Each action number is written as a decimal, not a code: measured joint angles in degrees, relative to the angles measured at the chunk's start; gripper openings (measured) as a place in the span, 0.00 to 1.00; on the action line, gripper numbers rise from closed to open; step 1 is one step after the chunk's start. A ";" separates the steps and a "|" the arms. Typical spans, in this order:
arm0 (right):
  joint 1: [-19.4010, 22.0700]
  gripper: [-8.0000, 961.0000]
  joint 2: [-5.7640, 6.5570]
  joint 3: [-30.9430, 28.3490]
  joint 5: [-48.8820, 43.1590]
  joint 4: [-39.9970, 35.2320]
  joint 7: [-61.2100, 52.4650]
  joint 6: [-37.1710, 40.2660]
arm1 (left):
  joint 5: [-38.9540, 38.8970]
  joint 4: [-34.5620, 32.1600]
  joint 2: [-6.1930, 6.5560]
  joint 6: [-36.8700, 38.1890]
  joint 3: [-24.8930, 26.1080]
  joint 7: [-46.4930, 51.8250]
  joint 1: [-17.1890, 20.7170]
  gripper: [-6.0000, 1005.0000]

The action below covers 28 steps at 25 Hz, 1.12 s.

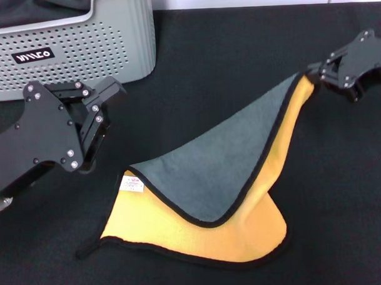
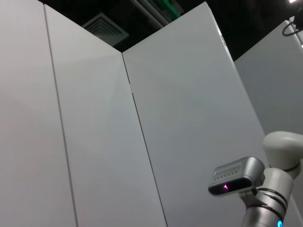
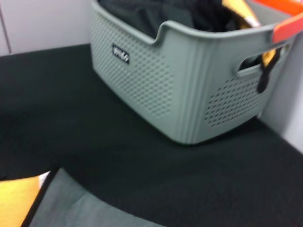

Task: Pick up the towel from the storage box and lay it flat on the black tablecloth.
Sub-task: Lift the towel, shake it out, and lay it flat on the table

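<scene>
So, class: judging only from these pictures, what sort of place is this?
Probably an indoor robot test bench, not a home: plain white partition panels, a ceiling vent, and a table draped in a black tablecloth bearing only a storage box and a towel.

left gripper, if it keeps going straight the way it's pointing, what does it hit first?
Probably nothing soon. In the head view the left gripper points up and to the right, over bare black tablecloth, passing the storage box corner. The towel lies off that line. Depth is unclear, so the box corner might be close.
</scene>
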State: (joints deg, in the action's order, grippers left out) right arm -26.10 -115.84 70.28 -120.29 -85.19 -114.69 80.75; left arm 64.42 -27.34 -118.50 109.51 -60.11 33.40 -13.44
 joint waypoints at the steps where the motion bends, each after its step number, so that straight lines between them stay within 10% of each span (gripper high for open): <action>1: 0.00 0.01 0.00 -0.06 0.14 -0.37 0.02 -0.74 | -0.07 0.13 -0.12 -0.32 0.06 -0.04 -0.08 0.03; 15: -8.84 0.01 0.21 -3.36 0.51 -8.96 -0.69 -4.33 | 0.58 16.51 -2.05 -2.09 0.62 -12.03 -9.71 0.05; 28: -15.23 0.02 0.08 -3.73 0.16 -11.84 -1.24 -10.73 | 0.69 27.65 -2.26 -2.83 0.17 -31.12 -16.43 0.31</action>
State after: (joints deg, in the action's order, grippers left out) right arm -41.33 -115.75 66.56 -120.12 -97.03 -115.92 70.02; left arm 65.11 0.31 -120.76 106.68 -59.94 2.27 -29.87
